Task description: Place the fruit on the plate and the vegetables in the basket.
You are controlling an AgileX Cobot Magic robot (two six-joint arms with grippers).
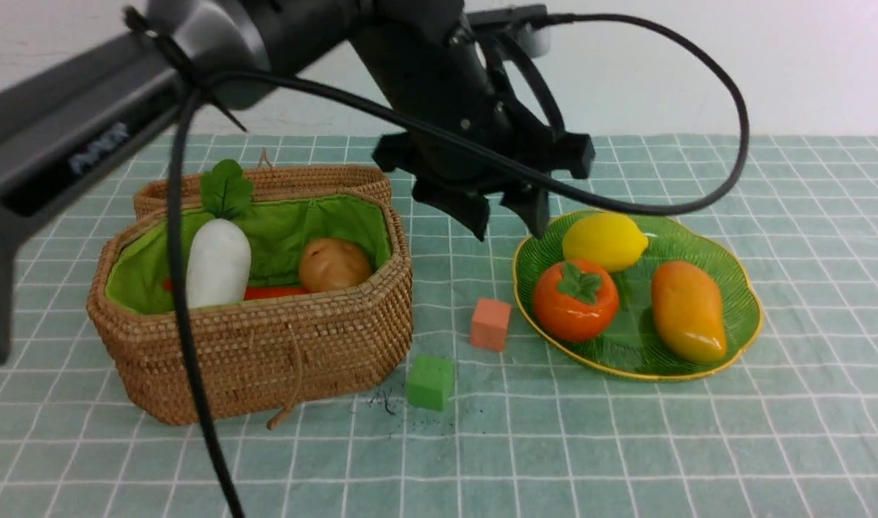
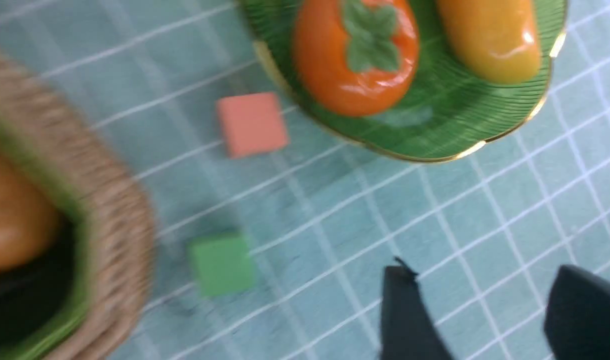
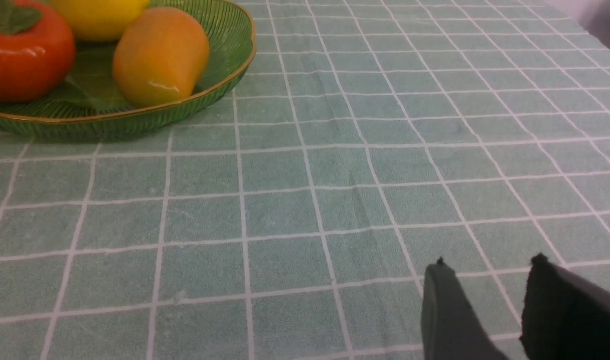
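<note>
The green plate (image 1: pixel 630 339) at the right holds the fruit: a yellow lemon (image 1: pixel 604 241), a round orange fruit (image 1: pixel 574 301) with a green leaf cap, and a mango (image 1: pixel 689 311). The wicker basket (image 1: pixel 266 352) at the left holds the vegetables: a white radish (image 1: pixel 218 265), a brown potato (image 1: pixel 335 264) and a strip of red carrot (image 1: pixel 275 293). My left gripper (image 1: pixel 507 224) hangs open and empty above the cloth between basket and plate; its jaws (image 2: pixel 482 272) stand apart over bare cloth. My right gripper (image 3: pixel 489 262) is open and empty, low over the cloth, away from the plate (image 3: pixel 110 127).
A salmon cube (image 1: pixel 491 324) and a green cube (image 1: pixel 430 381) lie on the checked cloth between basket and plate. The basket's lid (image 1: pixel 266 180) is folded open behind it. A black cable (image 1: pixel 194 345) hangs in front of the basket.
</note>
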